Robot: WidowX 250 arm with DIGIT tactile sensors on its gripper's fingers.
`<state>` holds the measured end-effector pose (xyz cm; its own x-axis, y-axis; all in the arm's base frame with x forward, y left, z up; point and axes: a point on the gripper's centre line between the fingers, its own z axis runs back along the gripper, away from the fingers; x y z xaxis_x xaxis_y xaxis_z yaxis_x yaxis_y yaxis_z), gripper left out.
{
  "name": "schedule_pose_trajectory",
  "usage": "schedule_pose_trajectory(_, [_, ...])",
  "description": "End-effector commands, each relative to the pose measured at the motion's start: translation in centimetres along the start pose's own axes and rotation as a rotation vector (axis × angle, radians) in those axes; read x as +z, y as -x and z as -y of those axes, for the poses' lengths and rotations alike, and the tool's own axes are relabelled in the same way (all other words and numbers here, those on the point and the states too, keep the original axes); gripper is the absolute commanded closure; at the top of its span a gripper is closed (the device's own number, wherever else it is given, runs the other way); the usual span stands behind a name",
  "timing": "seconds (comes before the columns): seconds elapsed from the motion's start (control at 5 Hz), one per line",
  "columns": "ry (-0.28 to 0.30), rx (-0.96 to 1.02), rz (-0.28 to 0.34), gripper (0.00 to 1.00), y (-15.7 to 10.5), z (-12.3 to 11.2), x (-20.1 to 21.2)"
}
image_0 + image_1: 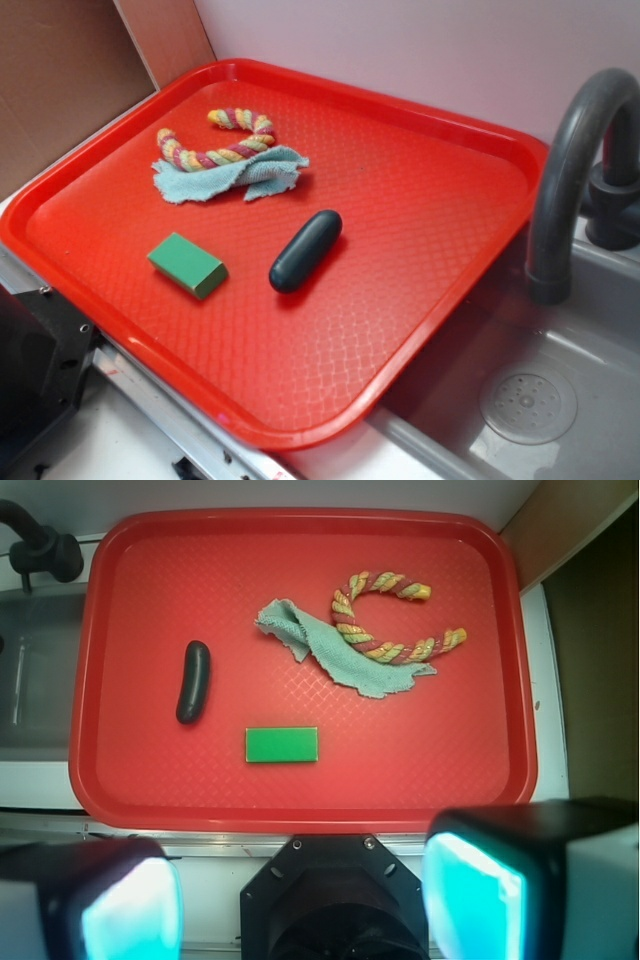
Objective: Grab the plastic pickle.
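Observation:
The plastic pickle, a dark blackish-green capsule, lies flat on the red tray. In the wrist view it is left of centre. My gripper hangs high above the tray's near edge, well away from the pickle. It is open, its two cyan pads wide apart with nothing between them. The gripper does not show in the exterior view.
A flat green block lies beside the pickle. A striped twisted rope rests on a light blue cloth further back. A grey sink with a dark faucet adjoins the tray.

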<state>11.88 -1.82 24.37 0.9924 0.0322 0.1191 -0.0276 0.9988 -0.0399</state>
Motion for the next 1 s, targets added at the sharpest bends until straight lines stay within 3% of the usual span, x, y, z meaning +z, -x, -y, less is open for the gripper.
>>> schedule_pose_trajectory(0.0, [0.000, 0.000, 0.000, 0.00, 0.0, 0.0, 0.0])
schedule_pose_trajectory(0.2, [0.065, 0.095, -0.011, 0.00, -0.9, 0.5, -1.9])
schedule_pose_trajectory(0.4, [0.091, 0.106, -0.027, 0.00, -2.6, 2.1, -4.5])
schedule_pose_trajectory(0.6, [0.099, 0.170, 0.022, 0.00, -4.2, 4.5, -6.5])
schedule_pose_trajectory(0.8, [0.134, 0.187, 0.027, 0.00, -5.5, 7.2, -9.5])
